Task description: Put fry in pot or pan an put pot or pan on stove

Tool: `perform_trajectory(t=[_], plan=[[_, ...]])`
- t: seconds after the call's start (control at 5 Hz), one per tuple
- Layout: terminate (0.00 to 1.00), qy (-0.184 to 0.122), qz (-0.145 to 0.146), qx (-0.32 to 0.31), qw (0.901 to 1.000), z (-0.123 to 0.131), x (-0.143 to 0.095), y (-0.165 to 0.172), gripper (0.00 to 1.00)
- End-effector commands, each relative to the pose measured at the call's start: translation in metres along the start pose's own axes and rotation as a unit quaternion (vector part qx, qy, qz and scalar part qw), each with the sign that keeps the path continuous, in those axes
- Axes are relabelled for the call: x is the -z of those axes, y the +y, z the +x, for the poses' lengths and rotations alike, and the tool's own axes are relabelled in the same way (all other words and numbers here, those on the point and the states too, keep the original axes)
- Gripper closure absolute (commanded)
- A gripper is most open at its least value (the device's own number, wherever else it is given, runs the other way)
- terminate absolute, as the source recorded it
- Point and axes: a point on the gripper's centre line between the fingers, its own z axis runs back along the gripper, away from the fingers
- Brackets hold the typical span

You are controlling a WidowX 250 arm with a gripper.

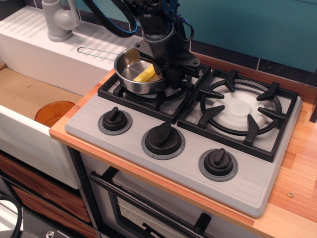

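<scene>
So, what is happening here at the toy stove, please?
One robot arm's end effector is at the right rim of the small shiny steel saucepan, which sits on the left black burner grate of the grey toy cooktop. The yellow crinkle-cut toy fry already lies inside it. Whether the rim is gripped is unclear.
</scene>
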Motion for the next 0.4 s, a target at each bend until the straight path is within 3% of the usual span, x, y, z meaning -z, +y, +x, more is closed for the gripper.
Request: perform_trajectory(t=[0.0,0.2], plan=[[0.0,0.0,-0.02,-0.001,0.9998,0.016,-0.035,-0.001,1.0],[0.0,0.015,-0.015,-0.003,0.9998,0.014,-0.051,-0.014,1.0]])
